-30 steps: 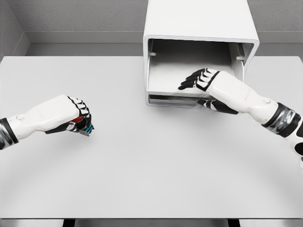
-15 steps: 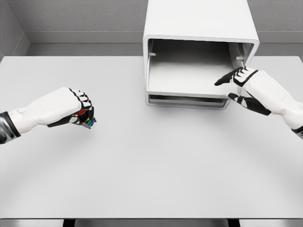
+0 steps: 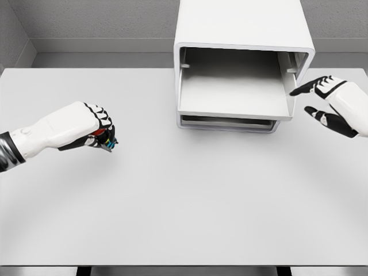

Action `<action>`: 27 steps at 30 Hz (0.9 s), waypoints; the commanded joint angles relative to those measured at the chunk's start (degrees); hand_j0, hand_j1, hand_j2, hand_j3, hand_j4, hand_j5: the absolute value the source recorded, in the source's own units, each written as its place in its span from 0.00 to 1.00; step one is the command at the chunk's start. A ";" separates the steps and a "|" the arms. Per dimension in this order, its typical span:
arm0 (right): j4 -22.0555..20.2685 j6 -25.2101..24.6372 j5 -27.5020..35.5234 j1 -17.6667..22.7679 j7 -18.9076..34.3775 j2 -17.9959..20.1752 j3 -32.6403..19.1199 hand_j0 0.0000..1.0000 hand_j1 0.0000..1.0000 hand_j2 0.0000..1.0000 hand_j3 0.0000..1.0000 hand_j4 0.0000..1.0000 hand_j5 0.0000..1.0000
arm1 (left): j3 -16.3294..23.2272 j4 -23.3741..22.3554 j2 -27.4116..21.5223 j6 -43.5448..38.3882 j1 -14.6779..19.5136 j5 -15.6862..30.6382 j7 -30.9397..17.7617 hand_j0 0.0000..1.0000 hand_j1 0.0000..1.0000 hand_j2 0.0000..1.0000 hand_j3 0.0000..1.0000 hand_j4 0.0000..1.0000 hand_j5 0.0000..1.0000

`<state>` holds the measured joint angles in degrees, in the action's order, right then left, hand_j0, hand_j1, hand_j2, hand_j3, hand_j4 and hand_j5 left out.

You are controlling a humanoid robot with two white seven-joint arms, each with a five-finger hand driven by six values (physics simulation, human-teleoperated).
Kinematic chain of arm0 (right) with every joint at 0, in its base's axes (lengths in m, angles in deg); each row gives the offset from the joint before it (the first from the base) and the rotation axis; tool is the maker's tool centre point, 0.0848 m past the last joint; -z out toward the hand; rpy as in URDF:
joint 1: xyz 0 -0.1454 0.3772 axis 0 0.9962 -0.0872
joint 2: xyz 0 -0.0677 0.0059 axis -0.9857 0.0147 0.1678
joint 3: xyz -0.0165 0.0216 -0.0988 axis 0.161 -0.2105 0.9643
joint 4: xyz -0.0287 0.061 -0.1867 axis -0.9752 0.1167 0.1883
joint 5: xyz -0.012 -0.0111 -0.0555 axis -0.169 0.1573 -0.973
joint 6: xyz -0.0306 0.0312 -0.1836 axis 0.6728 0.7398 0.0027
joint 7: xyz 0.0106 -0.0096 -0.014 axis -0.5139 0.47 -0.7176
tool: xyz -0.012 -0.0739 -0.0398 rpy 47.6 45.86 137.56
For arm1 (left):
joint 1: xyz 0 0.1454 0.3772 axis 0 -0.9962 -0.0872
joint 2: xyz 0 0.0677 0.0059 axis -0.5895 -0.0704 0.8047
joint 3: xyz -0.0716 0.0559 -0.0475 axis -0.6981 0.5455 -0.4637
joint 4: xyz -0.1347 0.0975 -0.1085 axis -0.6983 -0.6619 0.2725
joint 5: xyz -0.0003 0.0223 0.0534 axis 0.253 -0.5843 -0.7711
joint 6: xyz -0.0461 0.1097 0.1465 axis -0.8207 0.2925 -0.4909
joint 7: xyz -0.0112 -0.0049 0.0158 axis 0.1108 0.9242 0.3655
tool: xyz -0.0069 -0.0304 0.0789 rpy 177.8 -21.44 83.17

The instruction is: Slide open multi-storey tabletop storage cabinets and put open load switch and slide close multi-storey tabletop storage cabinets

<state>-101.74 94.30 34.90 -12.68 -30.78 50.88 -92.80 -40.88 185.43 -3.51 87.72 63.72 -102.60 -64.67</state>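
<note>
Right robot hand (image 3: 330, 103) withdrawn beyond drawer (image 3: 233, 95) edge

From my seat the only non-task stuff is a plain light grey tabletop (image 3: 184, 218) filling most of the view, with a grey wall (image 3: 86, 20) running behind its far edge. A dark strip (image 3: 83, 271) shows under the near edge, bottom left.

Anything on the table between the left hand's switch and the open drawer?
No: head view shows bare table between the load switch and the pulled-out drawer.
</note>
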 commanded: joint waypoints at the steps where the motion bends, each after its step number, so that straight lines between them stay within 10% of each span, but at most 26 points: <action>1: 0.27 -0.09 0.45 0.09 -0.08 0.04 -1.13 0.64 0.64 0.64 0.64 0.64 0.64 | -0.01 0.01 0.31 -0.18 0.00 0.37 0.03 0.33 0.33 0.33 0.33 0.33 0.33; 27: 3.34 -0.09 -0.07 7.21 2.55 3.64 -3.42 0.56 0.56 0.56 0.56 0.56 0.56 | 0.16 -0.07 5.50 -0.18 3.60 -2.62 0.03 0.33 0.33 0.33 0.33 0.33 0.33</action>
<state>-98.13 94.32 34.61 -5.13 -28.24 54.36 -96.33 -40.68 185.34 1.13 87.72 67.41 -104.93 -64.66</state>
